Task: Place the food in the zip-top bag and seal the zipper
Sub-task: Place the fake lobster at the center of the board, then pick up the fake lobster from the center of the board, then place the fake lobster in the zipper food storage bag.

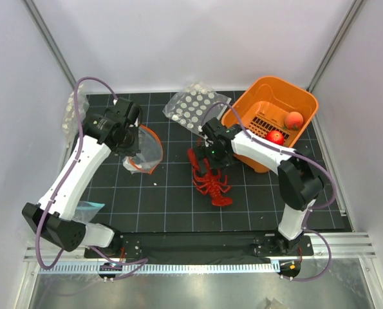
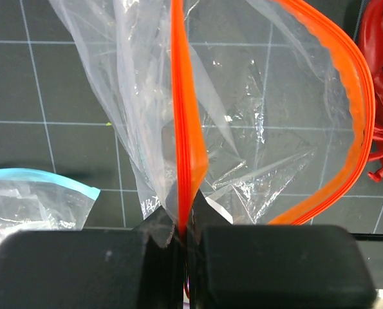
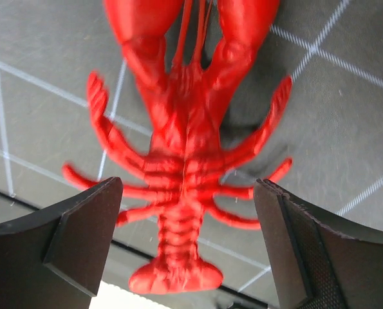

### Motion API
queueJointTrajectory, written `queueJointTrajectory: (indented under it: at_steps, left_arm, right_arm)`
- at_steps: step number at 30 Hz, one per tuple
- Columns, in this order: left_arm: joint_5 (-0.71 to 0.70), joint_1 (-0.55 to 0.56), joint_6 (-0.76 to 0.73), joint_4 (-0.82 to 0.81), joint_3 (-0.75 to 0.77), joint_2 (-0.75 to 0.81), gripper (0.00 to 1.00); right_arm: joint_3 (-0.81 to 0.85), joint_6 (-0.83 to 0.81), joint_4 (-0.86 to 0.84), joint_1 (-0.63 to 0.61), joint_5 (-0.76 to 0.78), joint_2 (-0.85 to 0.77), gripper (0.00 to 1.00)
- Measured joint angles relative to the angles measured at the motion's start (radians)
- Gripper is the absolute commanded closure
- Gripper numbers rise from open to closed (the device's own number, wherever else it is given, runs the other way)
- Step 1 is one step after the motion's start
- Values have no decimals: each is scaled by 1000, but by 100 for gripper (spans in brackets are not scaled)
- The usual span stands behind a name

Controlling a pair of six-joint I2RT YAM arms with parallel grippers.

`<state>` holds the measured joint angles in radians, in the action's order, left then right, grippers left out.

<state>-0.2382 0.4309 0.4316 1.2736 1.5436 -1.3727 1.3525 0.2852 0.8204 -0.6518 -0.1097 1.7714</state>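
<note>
In the top view, the left gripper (image 1: 132,140) is at the left-centre of the frame and grasps the zip-top bag (image 1: 147,149) at its mouth. The orange-red zipper (image 1: 141,169) shows as a curved line along the bag's edge. The red food toy (image 1: 212,183) lies on the black gridded mat (image 1: 178,206) in the middle of the frame, near the bag on its right and apart from it. The right gripper (image 1: 210,153) is over the upper end of the toy. In the upper right an orange basket (image 1: 268,90) contains an orange fruit ball (image 1: 294,119) and a red fruit ball (image 1: 275,136). A clear bag with white discs (image 1: 192,109) lies at the upper centre.

In the left wrist view, the left gripper (image 2: 186,235) at the bottom centre is clenched on the zipper (image 2: 188,129). One side of the strip rises straight from the fingers. The other side curves in a wide loop to the right, so the mouth of the zip-top bag (image 2: 255,148) stands open. The food toy (image 2: 381,64) shows at the right edge, outside the bag. A blue-edged bag (image 2: 37,193) is at the lower left.

In the right wrist view, the right gripper (image 3: 188,212) is released, and its fingers (image 3: 82,232) stand wide apart at the lower left and lower right. The food toy (image 3: 185,148) lies on the mat between them. Neither finger seems to touch it.
</note>
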Motion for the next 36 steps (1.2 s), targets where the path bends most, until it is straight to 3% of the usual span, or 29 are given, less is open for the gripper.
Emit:
queueJointTrajectory:
  at_steps: [2, 8, 11, 12, 16, 20, 25, 30, 33, 36]
  left_arm:
    - [0, 0, -3, 3, 0, 8, 100]
    - [10, 0, -6, 10, 0, 22, 100]
    - [22, 0, -3, 17, 0, 23, 100]
    - [24, 0, -2, 21, 1, 23, 100]
    - [48, 0, 9, 42, 26, 20, 100]
    - [127, 0, 34, 61, 95, -3, 100]
    - [273, 0, 100, 61, 115, -33, 100]
    - [425, 0, 189, 44, 114, -37, 100]
    - [515, 0, 238, 19, 106, -37, 100]
    - [619, 0, 293, -25, 82, -36, 100]
  right_arm:
    - [0, -4, -21, 0, 0, 40, 11]
    - [0, -2, -91, -4, 3, 151, 28]
    - [9, 6, -103, -16, 14, 188, 55]
    - [13, 7, -109, -20, 13, 189, 70]
    - [16, 11, -143, -39, 7, 189, 86]
    - [1, 4, -173, -46, -23, 108, 92]
    - [8, 3, -205, -45, -80, -204, 98]
    - [159, 18, -237, -29, -126, -468, 99]
    - [294, 43, -294, -23, -178, -526, 99]
    - [327, 97, -436, -21, -251, -566, 96]
